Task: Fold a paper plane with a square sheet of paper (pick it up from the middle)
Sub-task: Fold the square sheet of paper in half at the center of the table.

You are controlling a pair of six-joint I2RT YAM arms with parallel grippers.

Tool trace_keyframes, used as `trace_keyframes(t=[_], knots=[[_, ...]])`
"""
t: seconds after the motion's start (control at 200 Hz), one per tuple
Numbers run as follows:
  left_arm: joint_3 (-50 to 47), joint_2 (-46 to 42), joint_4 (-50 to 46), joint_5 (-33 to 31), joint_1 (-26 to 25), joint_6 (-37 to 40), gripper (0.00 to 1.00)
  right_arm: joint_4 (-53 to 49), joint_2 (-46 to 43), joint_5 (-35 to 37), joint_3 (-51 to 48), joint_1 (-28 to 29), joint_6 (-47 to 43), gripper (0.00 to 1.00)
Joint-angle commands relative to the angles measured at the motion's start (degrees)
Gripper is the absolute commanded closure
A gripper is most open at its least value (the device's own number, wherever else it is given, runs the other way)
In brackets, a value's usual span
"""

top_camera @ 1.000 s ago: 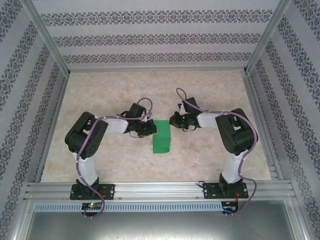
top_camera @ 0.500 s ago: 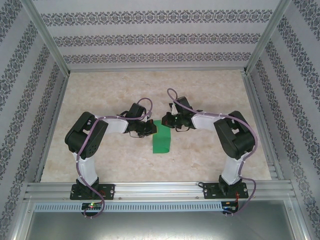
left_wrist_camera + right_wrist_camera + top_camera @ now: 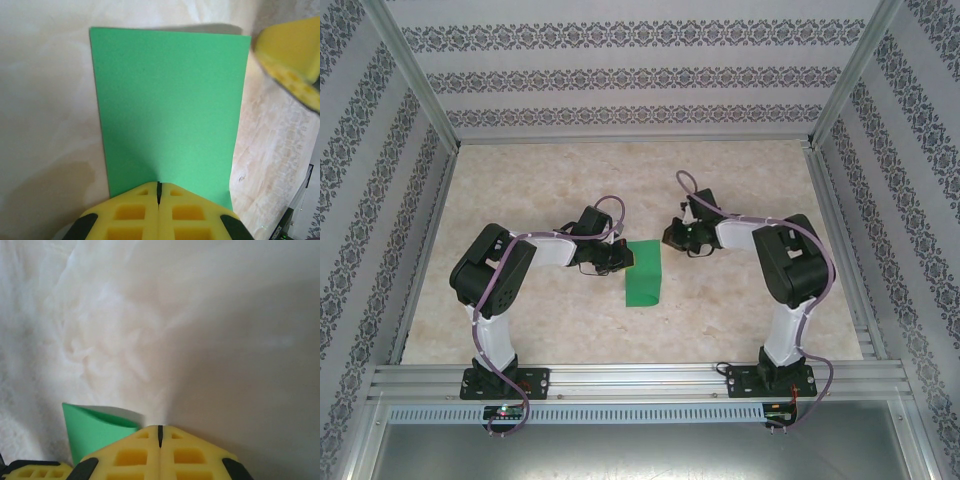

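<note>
**Sheet part-folded, both grippers closed.** The sheet of paper [image 3: 642, 274] lay flat on the table [image 3: 750, 180] between your two arms. It looked like a green rectangle, apparently doubled over and not yet a dart.

Your left gripper [image 3: 159, 186] had its fingers pressed together, with the tips at the sheet's nearest edge. Your right gripper [image 3: 160, 429] was likewise closed on nothing, just beside the sheet's far corner.

- **Risks:** In the right wrist view that corner stood slightly off the table, so the upper layer could spring open if the crease was soft. Closed tips pushed across thin paper could also drag the whole sheet instead of sharpening the fold, skewing later creases.
- **Hidden or unclear:** You could not tell which side carried the fold. You could not tell whether the left tips actually touched the paper. The strip of sheet beneath those fingers was hidden.
</note>
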Motion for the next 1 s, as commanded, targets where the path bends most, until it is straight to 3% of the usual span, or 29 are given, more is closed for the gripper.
trace_keyframes(t=[0.0,0.17,0.35,0.689,0.994], knots=[[-6.2,6.1,-16.8,-9.7,-0.7,0.5,1.0,-2.5,-6.6,1.7,-2.1,0.3,-2.3,1.0],[-6.5,6.0,-16.1,-9.8,-0.7,0.1,1.0,0.6,-12.1,-1.8,-9.1,6.6,-0.3,1.0],[-6.6,6.0,-15.8,-10.1,-0.7,0.2,1.0,2.8,-12.4,-3.6,-13.5,11.0,3.2,1.0],[-7.3,6.5,-14.6,-10.2,-0.7,-0.3,1.0,1.1,-8.4,-6.3,-13.4,12.8,1.9,1.0],[-7.4,7.1,-14.3,-10.9,-0.7,-0.6,1.0,-5.2,-10.5,-5.1,-17.9,12.6,-1.4,1.0]])
